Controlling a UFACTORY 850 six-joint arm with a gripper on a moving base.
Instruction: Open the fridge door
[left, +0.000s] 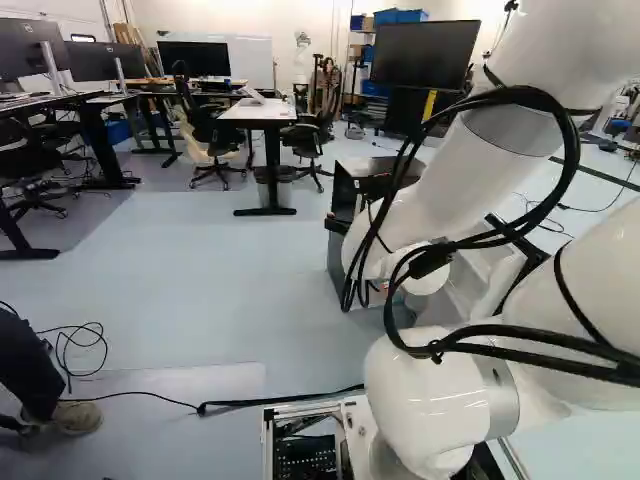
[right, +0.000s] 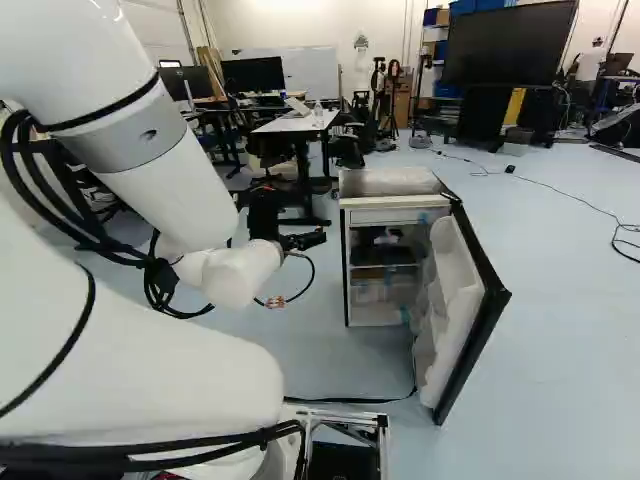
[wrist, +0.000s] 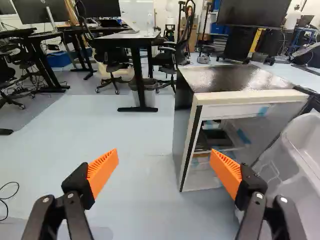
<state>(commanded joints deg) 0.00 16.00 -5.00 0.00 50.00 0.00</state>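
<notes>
Tool (wrist: 164, 156) spread wide, nothing gripped. Fridge door (right: 461, 310) swung well out, at the right of the right base view. Just beyond, fridge (right: 388, 184) hinged to it, shelves (right: 384, 266) exposed. Opening judged done; at most a retreat left to be made.

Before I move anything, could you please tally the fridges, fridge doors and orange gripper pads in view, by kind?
Fridge: 1
Fridge door, swung open: 1
Orange gripper pads: 2, standing apart
Total: 4
</notes>
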